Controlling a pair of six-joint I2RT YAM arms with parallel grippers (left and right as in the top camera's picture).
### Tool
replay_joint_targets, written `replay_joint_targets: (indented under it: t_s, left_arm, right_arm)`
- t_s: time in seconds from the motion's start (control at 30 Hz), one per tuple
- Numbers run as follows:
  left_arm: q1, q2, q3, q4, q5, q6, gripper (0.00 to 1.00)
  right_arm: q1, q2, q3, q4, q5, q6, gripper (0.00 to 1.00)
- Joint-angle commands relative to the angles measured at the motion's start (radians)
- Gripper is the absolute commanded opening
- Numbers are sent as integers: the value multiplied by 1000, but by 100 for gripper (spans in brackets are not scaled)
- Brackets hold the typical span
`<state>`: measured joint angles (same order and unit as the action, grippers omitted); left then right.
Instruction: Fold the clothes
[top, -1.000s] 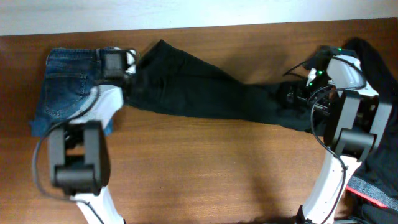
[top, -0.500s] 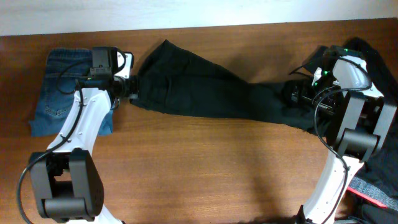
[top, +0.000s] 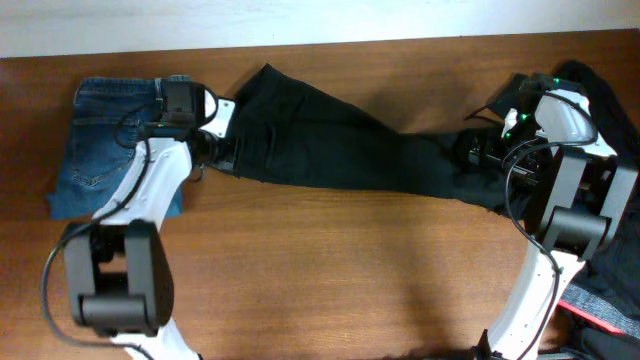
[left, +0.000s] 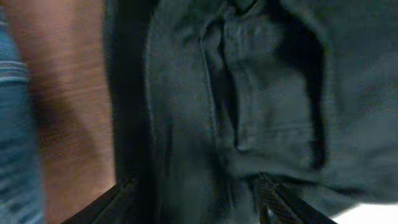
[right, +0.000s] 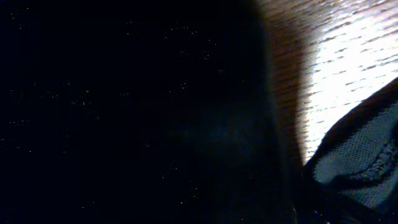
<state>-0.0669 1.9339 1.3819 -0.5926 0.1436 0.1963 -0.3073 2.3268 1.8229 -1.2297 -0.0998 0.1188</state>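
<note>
The long black trousers lie stretched across the back of the table, waist end to the left. My left gripper is just above the waist end. In the left wrist view its fingers are partly open, with the black trousers between and under them. My right gripper is on the leg end. In the right wrist view black fabric fills the frame and hides the fingers. The folded blue denim jeans lie at the far left, and their edge shows in the left wrist view.
A heap of other black garments lies at the right edge behind the right arm. A black mesh piece lies on the wood beside my right gripper. Something red is at the bottom right corner.
My left gripper has moved back and slightly right, off the jeans' edge and over the trousers' waist. My right gripper shifted slightly right a second ago and has stayed still since.
</note>
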Motion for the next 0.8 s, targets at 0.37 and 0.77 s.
replay_joint_targets:
  t_s: [0.37,0.77]
  left_arm:
    - [11,-24,48,27,126,18,0]
    - [72,-290,56,-121,126,18,0]
  right_arm:
    - [-34,137,-58,27,187,9,99]
    - [-32,131,-56,15,185,9,99]
